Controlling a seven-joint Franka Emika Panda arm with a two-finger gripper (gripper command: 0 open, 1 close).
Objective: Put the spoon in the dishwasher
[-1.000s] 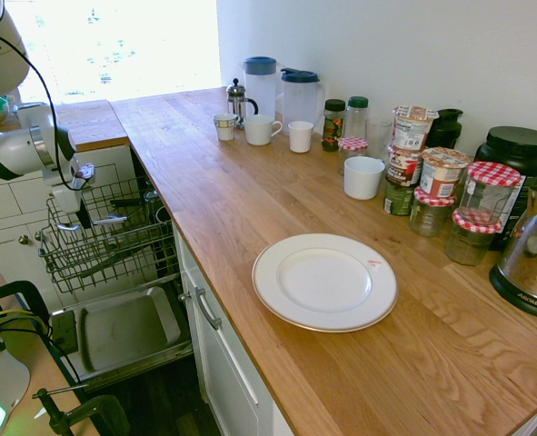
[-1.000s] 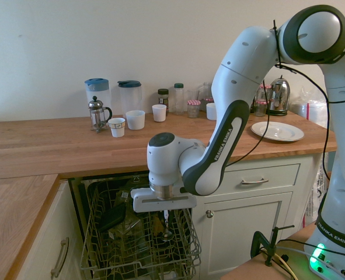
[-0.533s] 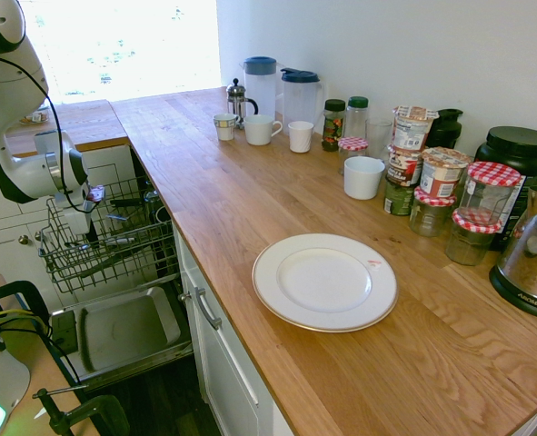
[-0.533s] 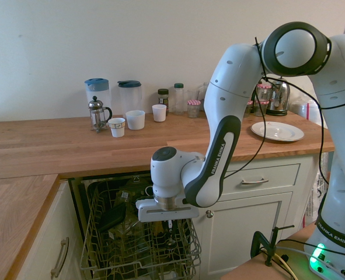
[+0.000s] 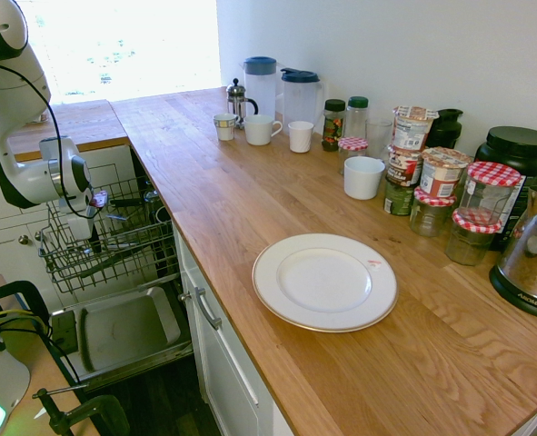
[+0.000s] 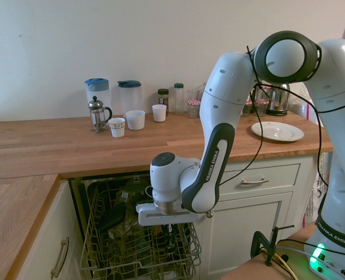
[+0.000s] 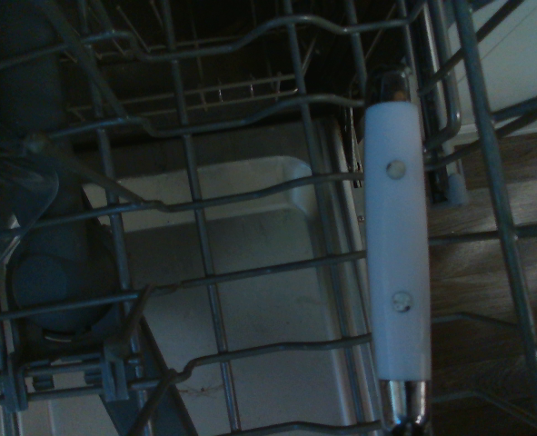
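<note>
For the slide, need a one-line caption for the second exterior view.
White Franka arm lowers its end effector into the dishwasher wire rack below the wooden counter.

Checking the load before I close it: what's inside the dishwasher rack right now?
The rack holds dark dishes. A white-handled utensil shows among the wires under the gripper. Its tip is hidden.

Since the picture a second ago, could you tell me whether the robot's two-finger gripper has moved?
Yes. The gripper has sunk lower into the dark grey wire rack of the dishwasher, moving slightly right against its rim in the second exterior view.
</note>
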